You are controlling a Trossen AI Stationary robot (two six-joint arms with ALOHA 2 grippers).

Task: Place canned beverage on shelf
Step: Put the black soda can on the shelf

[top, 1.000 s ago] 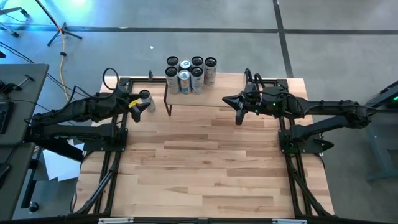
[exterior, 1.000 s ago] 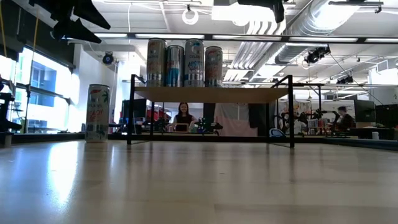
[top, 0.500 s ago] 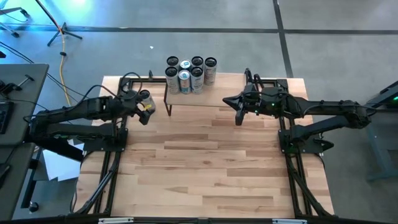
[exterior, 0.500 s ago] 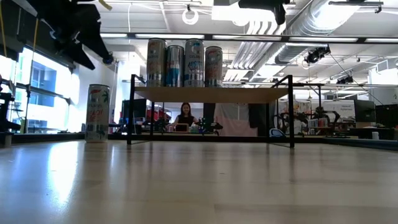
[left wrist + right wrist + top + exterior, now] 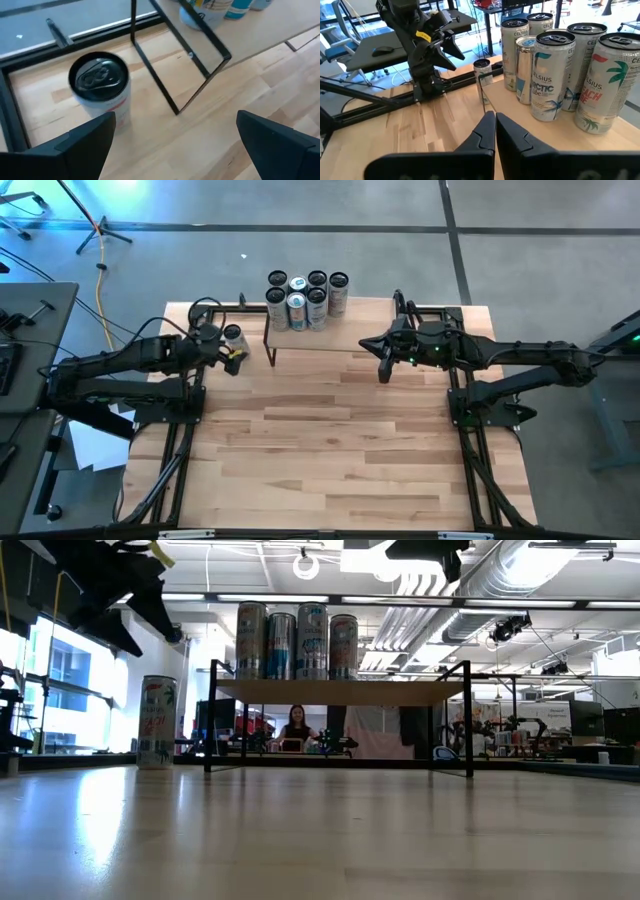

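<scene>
A lone beverage can (image 5: 233,334) stands upright on the table near its far left corner, also seen as the can (image 5: 158,722) and the can (image 5: 100,87). The shelf (image 5: 335,342) stands at the far middle with several cans (image 5: 305,300) on its left part. My left gripper (image 5: 231,355) hangs open just on the near side of the lone can and above it, touching nothing; in the left wrist view the can lies ahead of one finger (image 5: 85,145). My right gripper (image 5: 495,125) is shut and empty, raised by the shelf's right end (image 5: 364,340).
Black frame rails (image 5: 185,430) run along the table's left and right sides. The shelf's thin black leg (image 5: 155,75) stands close to the right of the lone can. A wide stretch of bare wood (image 5: 320,450) lies toward the near edge. A person (image 5: 297,728) sits in the room beyond.
My left gripper has moved toward the table's right, opening wider near the lone can, has sunk a little and tipped its fingers further down. For the last half second it has moved slowly. The can has stayed in place.
</scene>
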